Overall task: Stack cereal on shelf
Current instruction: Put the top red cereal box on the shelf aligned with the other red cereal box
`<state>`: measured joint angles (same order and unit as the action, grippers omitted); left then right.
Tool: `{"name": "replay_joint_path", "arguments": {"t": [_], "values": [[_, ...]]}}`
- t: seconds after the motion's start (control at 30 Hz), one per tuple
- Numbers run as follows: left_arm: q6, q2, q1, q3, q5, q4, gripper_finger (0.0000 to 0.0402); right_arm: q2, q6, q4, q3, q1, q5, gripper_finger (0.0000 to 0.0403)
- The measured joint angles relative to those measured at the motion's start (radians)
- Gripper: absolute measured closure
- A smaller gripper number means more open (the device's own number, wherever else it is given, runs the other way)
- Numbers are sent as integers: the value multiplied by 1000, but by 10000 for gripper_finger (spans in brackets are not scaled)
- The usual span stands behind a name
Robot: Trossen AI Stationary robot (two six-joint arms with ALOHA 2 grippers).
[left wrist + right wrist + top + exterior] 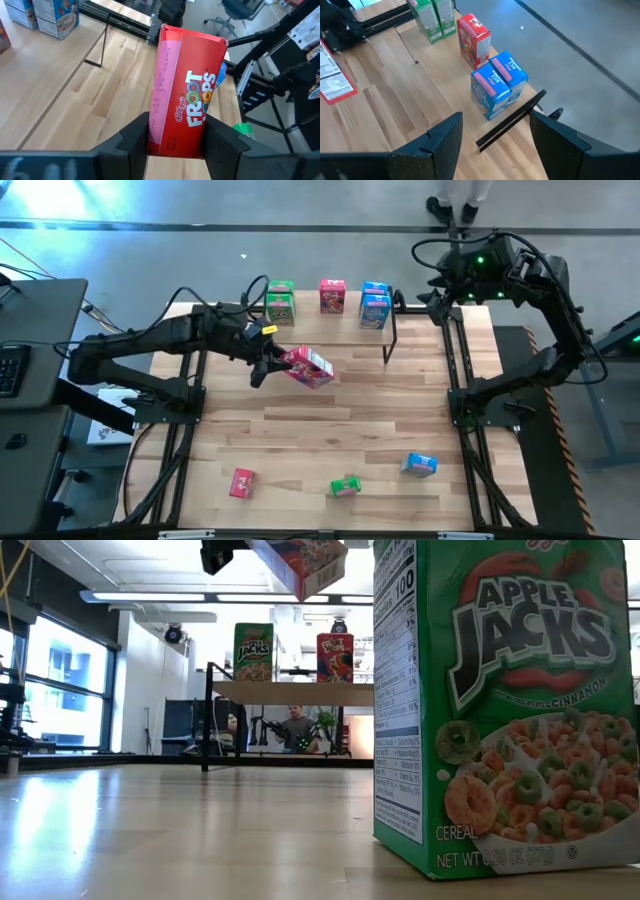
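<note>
My left gripper [280, 364] is shut on a red-pink Froot Loops box [309, 366], in the air over the table's middle, just near of the shelf [308, 317]. The shelf stands at the far edge. On it stand green boxes [280, 302], a red-pink box [332, 295] and two blue boxes [375, 304] side by side [497, 85]. Three more boxes lie near the table's near edge: red-pink [242, 482], green [346, 486], blue [420, 465]. My right gripper [495, 145] is open, raised by the shelf's right end. My left gripper pinches the Froot Loops box between its two fingers [134, 142] at one end of the box [175, 142]. The fingers come slanting down from the table's left. The box is lifted clear of the table, tilted, its length sticking out past the fingers [300, 560].
The green box fills the right of the low view [500, 710]. Black frame rails run along the table's left [190, 410] and right [462, 380] sides. Bare tabletop [330, 430] lies between the shelf and the near boxes. A person sits in the room behind [295, 730].
</note>
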<state>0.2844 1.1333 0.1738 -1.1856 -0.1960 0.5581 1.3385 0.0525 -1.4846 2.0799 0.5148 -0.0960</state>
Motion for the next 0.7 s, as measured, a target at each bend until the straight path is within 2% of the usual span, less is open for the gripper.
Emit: {"name": "replay_joint_path", "arguments": {"t": [0.13, 0.27, 0.53, 0.7], "values": [[0, 12, 0, -26, 1, 28, 253, 8, -117, 3, 0, 0, 2, 178], [1, 15, 0, -42, 2, 31, 253, 20, -185, 41, 0, -14, 50, 178], [20, 14, 0, -44, 2, 55, 253, 58, -217, 145, 0, -66, 158, 178], [28, 14, 0, -44, 1, 92, 253, 91, -218, 196, 0, -101, 189, 178]]}}
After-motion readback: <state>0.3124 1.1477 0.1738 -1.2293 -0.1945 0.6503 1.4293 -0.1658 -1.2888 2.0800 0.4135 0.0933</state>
